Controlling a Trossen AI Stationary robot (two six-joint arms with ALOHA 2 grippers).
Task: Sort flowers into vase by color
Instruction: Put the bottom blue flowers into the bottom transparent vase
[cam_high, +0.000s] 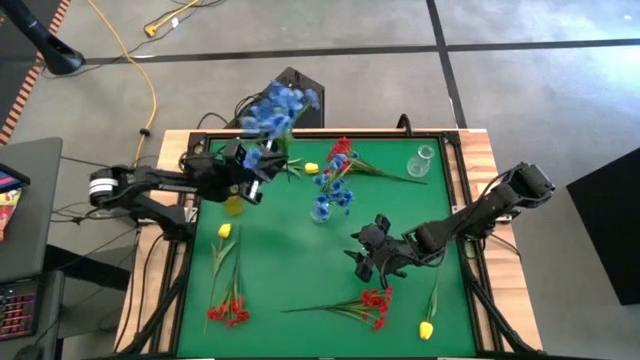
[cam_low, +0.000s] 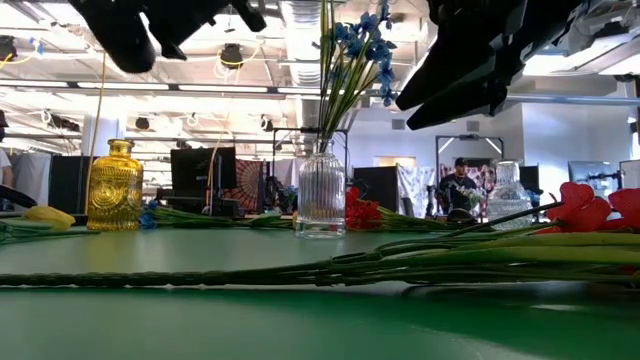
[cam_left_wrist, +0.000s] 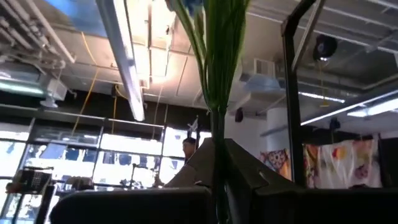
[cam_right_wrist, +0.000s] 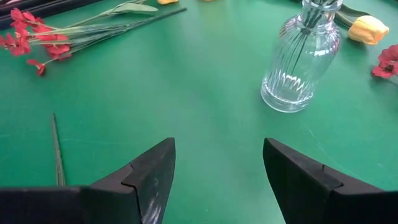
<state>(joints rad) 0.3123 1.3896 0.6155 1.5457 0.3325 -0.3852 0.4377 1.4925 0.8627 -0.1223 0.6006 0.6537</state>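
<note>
My left gripper is over the mat's far left part, above the yellow vase, shut on a blue sprig whose blooms rise toward the camera. A clear ribbed vase at the mat's middle holds blue sprigs. My right gripper hovers open over bare mat, near and right of that vase. Red sprigs and yellow tulips lie flat on the mat. My left gripper pinches the blue sprig by its bundled green stems between the two fingers. The sprig stands upright out of the hold, lifted clear, blooms on top. The fingers' own dark bodies hide the exact spot of contact.
A second clear vase stands empty at the far right of the mat. A long red sprig's stems lie across the near side. Wooden table edges frame the green mat. A person stands in the room beyond.
</note>
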